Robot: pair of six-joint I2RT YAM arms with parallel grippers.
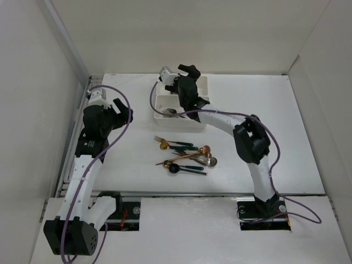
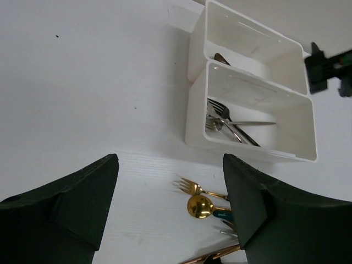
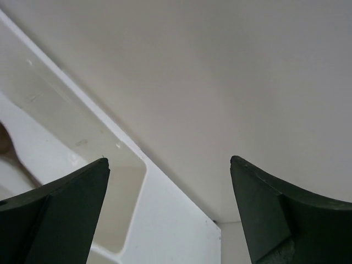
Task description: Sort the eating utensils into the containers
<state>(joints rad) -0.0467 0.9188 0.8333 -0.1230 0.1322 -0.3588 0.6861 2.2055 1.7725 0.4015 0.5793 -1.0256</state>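
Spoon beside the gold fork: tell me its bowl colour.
Gold; the spoon shows best in the left wrist view.

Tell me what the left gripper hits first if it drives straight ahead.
The left gripper would probably meet bare table first, just short of the near tray; depth is unclear.

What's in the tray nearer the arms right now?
Silver forks, at least two, lie crossed inside the near tray. Their exact count is unclear, and the front wall hides the floor just behind it.
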